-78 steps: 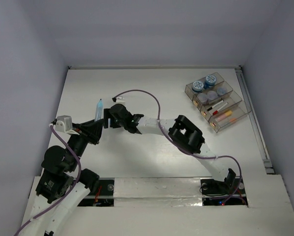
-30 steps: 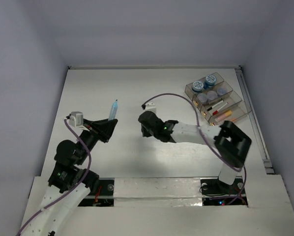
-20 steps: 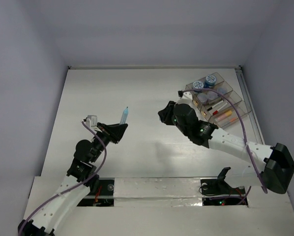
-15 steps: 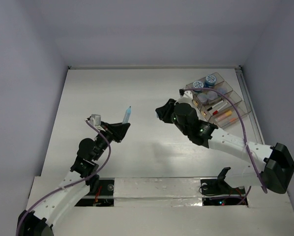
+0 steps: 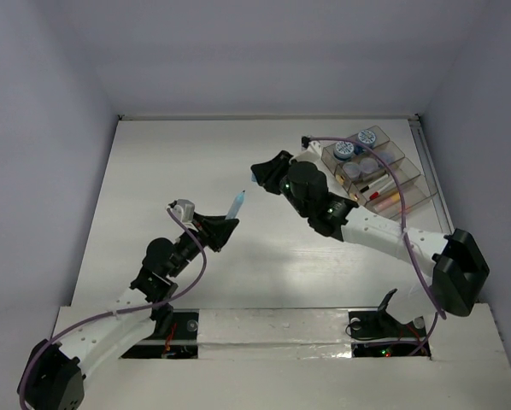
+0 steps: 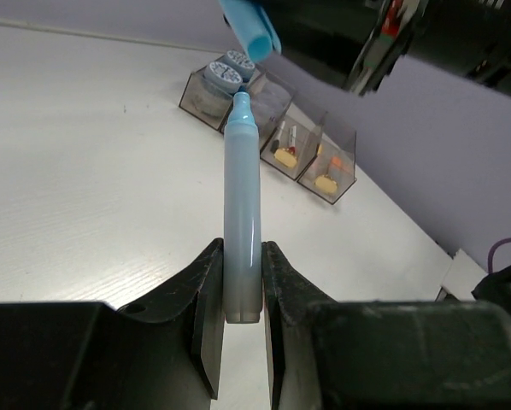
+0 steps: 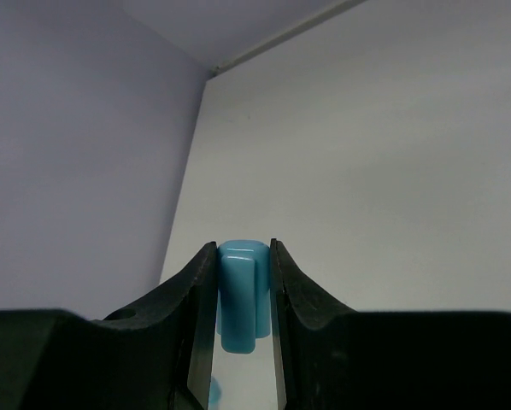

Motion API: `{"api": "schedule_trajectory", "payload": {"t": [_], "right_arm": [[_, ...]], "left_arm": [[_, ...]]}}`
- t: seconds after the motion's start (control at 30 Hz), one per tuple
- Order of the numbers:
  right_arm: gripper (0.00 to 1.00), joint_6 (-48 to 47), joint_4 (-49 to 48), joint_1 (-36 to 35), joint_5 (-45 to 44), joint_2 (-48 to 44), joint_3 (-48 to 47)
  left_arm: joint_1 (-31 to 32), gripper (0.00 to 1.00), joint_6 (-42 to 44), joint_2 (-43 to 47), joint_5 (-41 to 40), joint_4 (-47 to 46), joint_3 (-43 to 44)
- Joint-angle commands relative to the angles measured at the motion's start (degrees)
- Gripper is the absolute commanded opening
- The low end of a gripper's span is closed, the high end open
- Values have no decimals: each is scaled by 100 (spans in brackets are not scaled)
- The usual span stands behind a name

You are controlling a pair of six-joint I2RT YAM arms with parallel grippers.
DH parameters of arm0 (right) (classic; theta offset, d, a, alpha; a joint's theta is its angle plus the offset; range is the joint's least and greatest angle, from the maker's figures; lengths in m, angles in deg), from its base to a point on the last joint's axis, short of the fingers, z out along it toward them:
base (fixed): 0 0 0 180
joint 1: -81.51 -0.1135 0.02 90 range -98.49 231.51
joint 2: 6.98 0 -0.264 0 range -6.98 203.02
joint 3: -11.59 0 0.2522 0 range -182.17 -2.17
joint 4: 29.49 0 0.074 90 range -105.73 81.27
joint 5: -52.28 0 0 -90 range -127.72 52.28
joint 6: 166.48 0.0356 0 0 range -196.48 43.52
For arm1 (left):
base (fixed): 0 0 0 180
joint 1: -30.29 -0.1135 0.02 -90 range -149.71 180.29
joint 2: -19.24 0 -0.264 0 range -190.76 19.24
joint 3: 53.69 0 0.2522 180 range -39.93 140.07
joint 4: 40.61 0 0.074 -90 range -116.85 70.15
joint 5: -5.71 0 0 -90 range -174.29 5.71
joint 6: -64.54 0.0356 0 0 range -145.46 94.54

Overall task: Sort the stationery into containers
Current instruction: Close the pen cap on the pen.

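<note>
Left fingers (image 6: 206, 307) clamp base of light-blue marker (image 6: 242, 205). Right fingers (image 7: 196, 299) grip blue cap (image 7: 241, 295), near marker tip, apart. Organiser tray (image 5: 409, 205) far right.

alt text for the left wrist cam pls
The left gripper clamps a light-blue marker by its base, tip pointing toward a blue cap held by the right gripper at the top edge. Behind, on the white table, sits the smoky organiser tray with two blue-lidded jars.
</note>
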Motion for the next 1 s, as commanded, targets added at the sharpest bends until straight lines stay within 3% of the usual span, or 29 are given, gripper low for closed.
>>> {"api": "schedule_trajectory", "payload": {"t": [0.0, 0.47, 0.97], "right_arm": [[0, 104, -510, -4, 33, 191, -462], [0, 200, -677, -109, 184, 403, -295], [0, 209, -660, -276, 254, 719, -427]], "left_arm": [[124, 0, 257, -66, -8, -428, 198], [186, 0, 275, -92, -562, -279, 216], [186, 0, 275, -145, -562, -340, 234]]}}
